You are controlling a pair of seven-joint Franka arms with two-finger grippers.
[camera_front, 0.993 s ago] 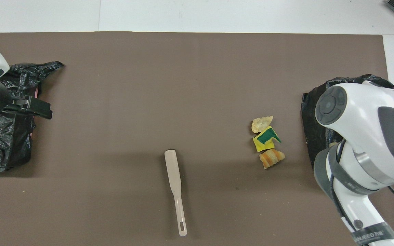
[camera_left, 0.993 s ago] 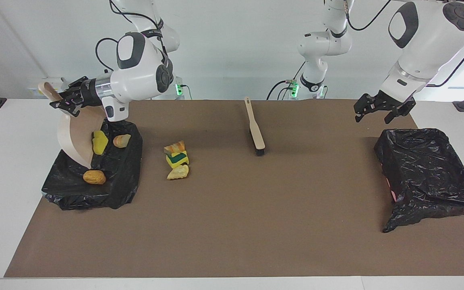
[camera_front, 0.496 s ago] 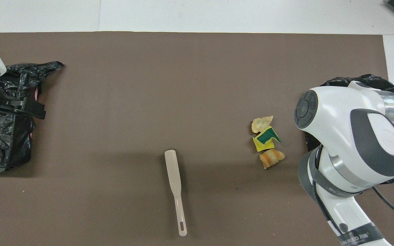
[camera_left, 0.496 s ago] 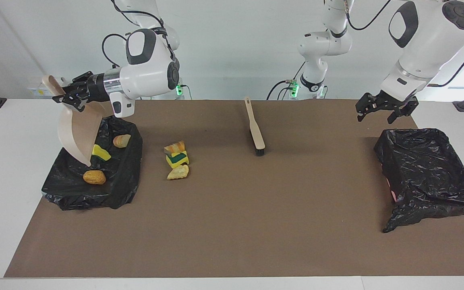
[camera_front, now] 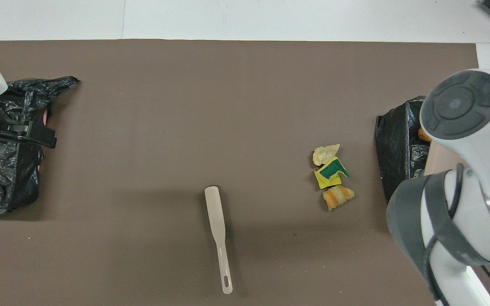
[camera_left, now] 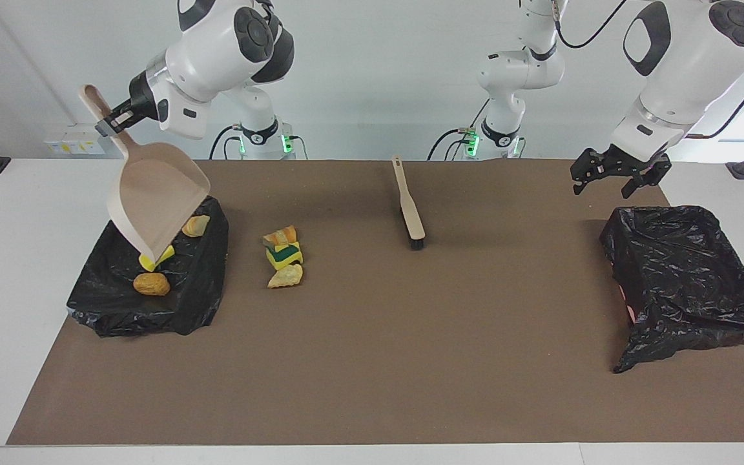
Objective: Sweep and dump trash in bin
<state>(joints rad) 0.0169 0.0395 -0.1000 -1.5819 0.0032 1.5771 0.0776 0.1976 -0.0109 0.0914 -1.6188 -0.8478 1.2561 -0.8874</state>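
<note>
Trash (camera_left: 283, 256) clear of both fingers (camera_left: 578, 185)

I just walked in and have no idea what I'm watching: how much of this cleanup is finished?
Partly done. Three pieces of trash already lie in the black-lined bin at the right arm's end. The right gripper holds the dustpan tipped over that bin. Three more pieces sit on the mat beside it, unswept. The brush lies untouched, and the left gripper waits open above the other bin.

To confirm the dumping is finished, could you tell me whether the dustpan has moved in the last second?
Yes. The dustpan has swung upward above the bin, its handle now upright.
</note>
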